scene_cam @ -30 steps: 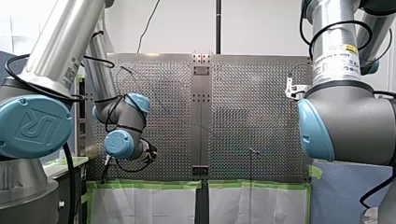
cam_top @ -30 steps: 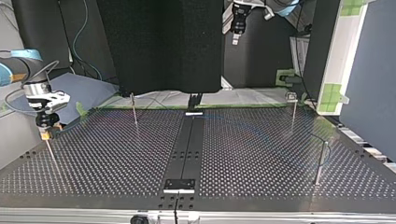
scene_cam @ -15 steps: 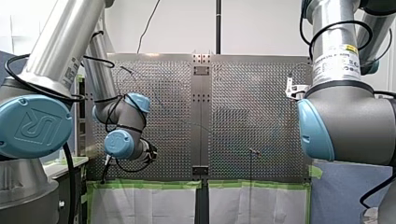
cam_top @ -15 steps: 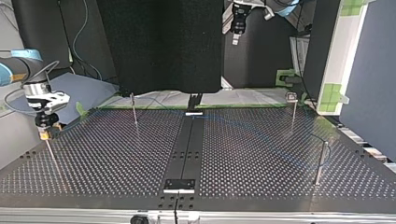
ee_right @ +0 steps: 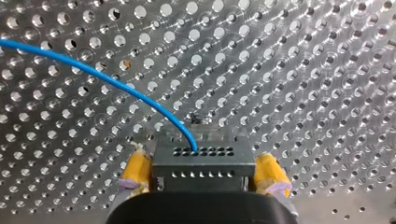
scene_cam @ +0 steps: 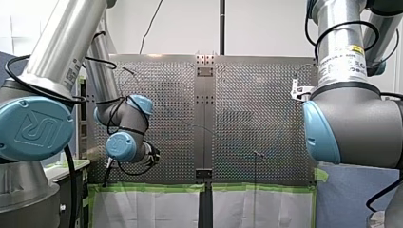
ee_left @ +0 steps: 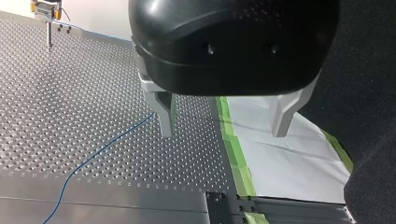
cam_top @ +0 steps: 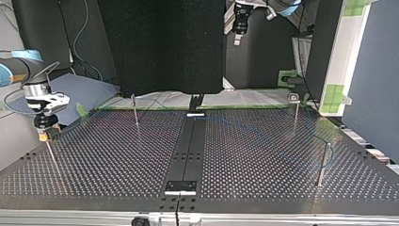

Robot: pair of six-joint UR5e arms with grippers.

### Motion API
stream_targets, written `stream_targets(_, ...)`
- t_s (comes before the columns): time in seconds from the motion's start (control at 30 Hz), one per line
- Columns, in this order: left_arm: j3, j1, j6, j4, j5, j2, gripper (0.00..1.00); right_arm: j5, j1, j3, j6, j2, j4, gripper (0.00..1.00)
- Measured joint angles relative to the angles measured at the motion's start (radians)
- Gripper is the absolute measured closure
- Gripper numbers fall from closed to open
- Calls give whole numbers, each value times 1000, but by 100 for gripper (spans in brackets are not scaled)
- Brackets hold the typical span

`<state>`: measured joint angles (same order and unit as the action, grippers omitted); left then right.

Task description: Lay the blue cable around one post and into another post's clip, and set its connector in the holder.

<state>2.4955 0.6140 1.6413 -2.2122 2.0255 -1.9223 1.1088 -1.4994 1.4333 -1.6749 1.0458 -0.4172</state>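
- One blue cable (ee_right: 116,86), running out of one dark connector (ee_right: 203,161) and arcing over the perforated table (ee_right: 303,70).
- Connector clamped on both sides between the yellow pads (ee_right: 135,170) of the right gripper (ee_right: 204,175).
- Top view: right gripper at the head of the leftmost post (cam_top: 51,153); contact with that post not readable.
- Four posts counted there: second post (cam_top: 135,110), third post (cam_top: 295,113), fourth post (cam_top: 322,165).
- Left gripper (ee_left: 226,119): metal fingers (ee_left: 164,109) spread wide, nothing held, over the table edge beside green tape (ee_left: 233,149).
- Left wrist view only: cable lying slack on the table, passing out of sight behind one finger.
- Right wrist view only: cable's entry into the connector.
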Motion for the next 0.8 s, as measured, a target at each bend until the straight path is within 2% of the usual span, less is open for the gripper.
stream_targets(0.63,0,1,0,-1,-1,0,0,1,0,0,6,0,3,0)
stream_targets(0.8,1,1,0,-1,-1,0,0,12,0,0,6,0,3,0)
